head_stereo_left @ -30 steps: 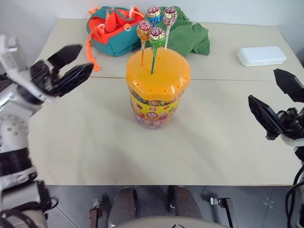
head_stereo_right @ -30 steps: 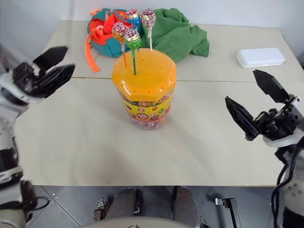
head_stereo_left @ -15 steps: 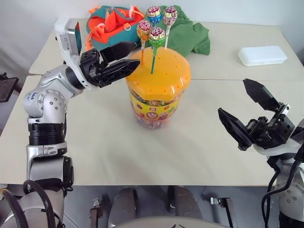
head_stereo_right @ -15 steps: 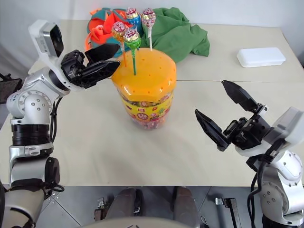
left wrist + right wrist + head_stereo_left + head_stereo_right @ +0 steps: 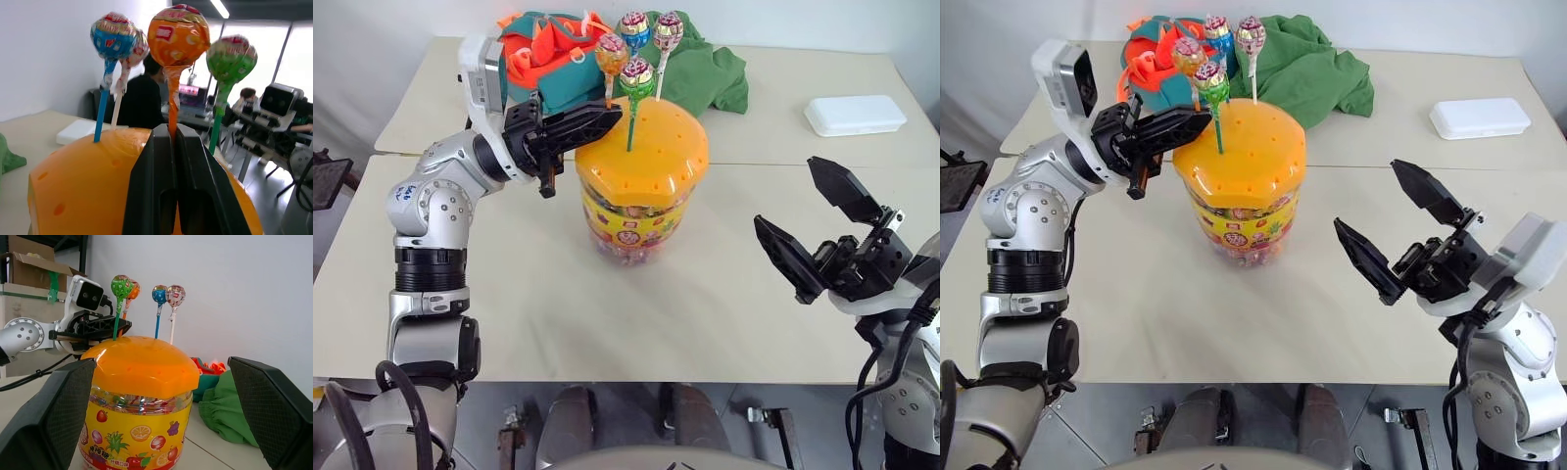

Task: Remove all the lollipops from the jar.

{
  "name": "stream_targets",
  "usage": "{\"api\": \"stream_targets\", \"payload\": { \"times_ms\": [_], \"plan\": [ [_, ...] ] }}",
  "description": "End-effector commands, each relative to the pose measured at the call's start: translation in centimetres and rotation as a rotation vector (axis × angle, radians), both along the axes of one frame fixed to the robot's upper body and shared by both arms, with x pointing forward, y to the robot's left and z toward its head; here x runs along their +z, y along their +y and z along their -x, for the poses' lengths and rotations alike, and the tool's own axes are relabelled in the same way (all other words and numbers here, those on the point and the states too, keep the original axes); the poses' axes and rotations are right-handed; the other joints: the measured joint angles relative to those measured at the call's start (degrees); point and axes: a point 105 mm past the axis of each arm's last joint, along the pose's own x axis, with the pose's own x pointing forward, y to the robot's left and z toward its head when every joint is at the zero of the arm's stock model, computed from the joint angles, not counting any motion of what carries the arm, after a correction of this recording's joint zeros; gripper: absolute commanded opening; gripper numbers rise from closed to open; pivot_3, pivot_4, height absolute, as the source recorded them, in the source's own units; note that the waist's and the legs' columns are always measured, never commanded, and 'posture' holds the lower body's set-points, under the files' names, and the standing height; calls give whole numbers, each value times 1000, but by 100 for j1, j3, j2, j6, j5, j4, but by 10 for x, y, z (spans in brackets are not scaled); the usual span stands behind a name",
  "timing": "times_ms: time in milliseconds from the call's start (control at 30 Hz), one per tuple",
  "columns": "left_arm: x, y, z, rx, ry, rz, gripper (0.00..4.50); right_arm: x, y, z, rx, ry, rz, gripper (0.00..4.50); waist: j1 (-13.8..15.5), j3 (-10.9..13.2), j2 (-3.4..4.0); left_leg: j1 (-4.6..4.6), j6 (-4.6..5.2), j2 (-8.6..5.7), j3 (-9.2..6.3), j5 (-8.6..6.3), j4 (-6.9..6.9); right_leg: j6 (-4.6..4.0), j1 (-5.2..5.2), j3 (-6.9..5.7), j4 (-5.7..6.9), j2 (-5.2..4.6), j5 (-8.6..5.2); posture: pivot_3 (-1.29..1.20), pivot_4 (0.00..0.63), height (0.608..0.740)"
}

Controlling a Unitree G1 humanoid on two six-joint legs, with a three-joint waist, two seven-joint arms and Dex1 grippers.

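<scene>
The jar [image 5: 641,196], a clear tub with a colourful label and a domed orange lid [image 5: 658,147], stands mid-table. Four lollipops stand upright in the lid's holes: orange [image 5: 611,55], green [image 5: 637,74], blue [image 5: 631,27] and white-sticked [image 5: 667,29]. My left gripper [image 5: 610,113] reaches in from the left just above the lid and is shut on the orange lollipop's stick [image 5: 171,105]. My right gripper [image 5: 786,193] hovers open to the right of the jar, with nothing between its fingers [image 5: 44,416].
A teal and orange bag [image 5: 543,59] and a green cloth [image 5: 705,73] lie behind the jar at the table's far edge. A white box [image 5: 854,114] sits at the far right. Bare tabletop [image 5: 529,294] surrounds the jar.
My left gripper swung right to the jar's lid and shut on the orange lollipop's stick. The right gripper stayed open and shifted slightly toward the jar.
</scene>
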Motion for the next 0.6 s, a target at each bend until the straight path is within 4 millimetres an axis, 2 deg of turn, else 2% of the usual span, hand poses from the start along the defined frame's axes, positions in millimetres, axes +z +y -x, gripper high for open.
{"api": "stream_targets", "payload": {
  "times_ms": [33, 133, 200, 267, 367, 533, 600],
  "plan": [
    [37, 37, 3, 44, 3, 218, 9, 10, 12, 9, 81, -67, 17, 4500, -14, 0, 0, 0, 0, 0, -2, 0, 0, 0, 0, 0, 2, 0, 0, 0, 150, 740],
    [25, 81, 0, 177, 112, 253, 9, 9, 24, 8, 193, -97, 109, 4500, -121, 0, 1, 3, 0, 1, -2, 0, -5, 0, -2, 0, 5, 0, 0, 0, 150, 740],
    [5, 110, -3, 330, 181, 203, 9, 4, 29, 8, 269, -100, 194, 4500, -185, -1, 2, 13, 0, 1, -1, 0, -15, 0, -1, 1, 5, 0, 0, 0, 150, 740],
    [-28, 130, 3, 454, 262, 62, 9, -4, 29, 9, 339, -85, 273, 4500, -194, -1, 2, 15, 0, 1, -4, 0, -24, 0, -1, 0, 5, 1, 0, 0, 150, 740],
    [-97, 167, 23, 664, 462, -178, 9, -19, 22, 7, 443, -14, 389, 4500, -214, 0, 0, 13, 4, 0, -2, -7, -25, -1, -4, -1, 2, -1, -1, 0, 150, 740],
    [-175, 202, 70, 890, 761, -353, 9, -35, 7, -2, 478, 70, 498, 4500, -94, 4, -23, 4, 7, 1, -2, -15, -9, -1, 0, -2, -5, -8, -1, 0, 150, 740],
    [-195, 205, 85, 917, 844, -435, 9, -37, 2, -4, 474, 87, 510, 4500, -37, 1, -28, 5, 7, 2, -3, -15, -5, -2, 2, -2, -6, -9, -1, 0, 150, 740]
  ]
}}
